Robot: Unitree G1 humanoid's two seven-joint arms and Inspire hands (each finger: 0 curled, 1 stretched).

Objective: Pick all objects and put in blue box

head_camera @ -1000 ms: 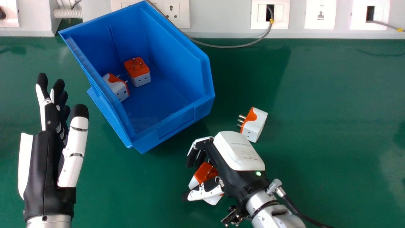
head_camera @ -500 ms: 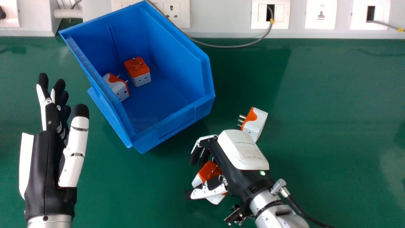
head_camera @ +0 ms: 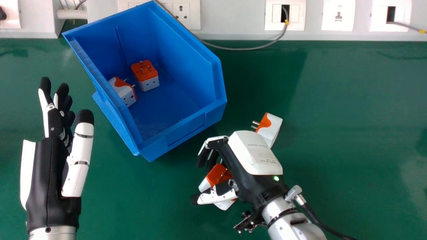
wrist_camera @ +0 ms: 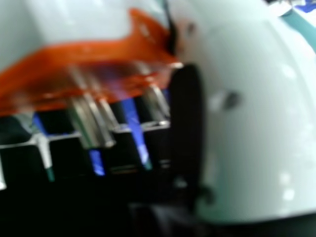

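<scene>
Where the glossy green desk (head_camera: 340, 110) meets the room's pale wall panel (head_camera: 233, 25), its far edge runs straight across the head view. Set along the panel are a socket plate (head_camera: 194, 21), partly behind the blue box (head_camera: 186, 131), and farther right three more wall plates (head_camera: 301, 24) (head_camera: 338, 25) (head_camera: 399, 26). A grey cable (head_camera: 247, 49) with a yellow tag loops down from one of these, sags just over the desk's far edge and runs up behind the box. Near the far edge's left end, a ribbed conduit (head_camera: 71, 14) joins the panel.

The box stands at an angle, left of the desk's middle, its back end reaching the far edge. A broad shadow darkens the desk beside it, and paler, worn-looking marks show toward the right. Inside the box sit an orange and white plug adapter (head_camera: 145, 76), pins up, and a second adapter (head_camera: 123, 91) against the left wall.

A third adapter (head_camera: 273, 125) lies on the desk right of the box, pins toward it, partly covered by the right hand (head_camera: 253, 156). That hand has its fingers curled round a fourth adapter (head_camera: 218, 174), near the box's front corner. The left hand (head_camera: 50, 163) is over the desk's left part, fingers extended.
</scene>
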